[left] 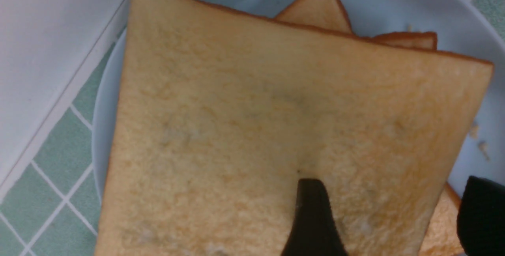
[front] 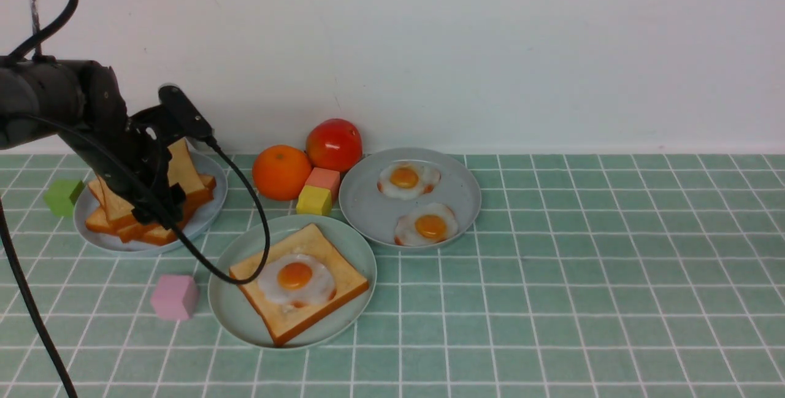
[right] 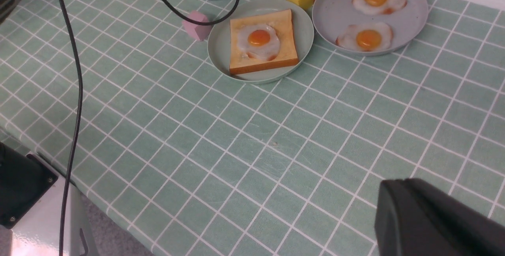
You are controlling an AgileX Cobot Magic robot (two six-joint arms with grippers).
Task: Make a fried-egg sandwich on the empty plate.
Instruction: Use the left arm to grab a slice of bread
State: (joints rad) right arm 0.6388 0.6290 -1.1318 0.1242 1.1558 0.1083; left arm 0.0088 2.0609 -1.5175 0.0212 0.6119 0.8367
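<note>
Toast (front: 310, 241) topped with an orange-yolked egg (front: 295, 278) is carried by the mint plate (front: 228, 309); left gripper (front: 157, 209) is spread, right gripper (right: 434, 216) clenched.

The left arm (front: 92, 122) is hiding much of the toast stack (front: 184, 171). The top slice (left: 276, 110) is running off the left wrist view's edge, covering slices beneath. The right gripper (right: 434, 216) is showing only partly.

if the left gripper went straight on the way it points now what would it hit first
Most likely the top toast slice of the stack on the grey-blue plate. The open left gripper points at it, one finger over the slice, the other off its edge. Depth is unclear.
</note>
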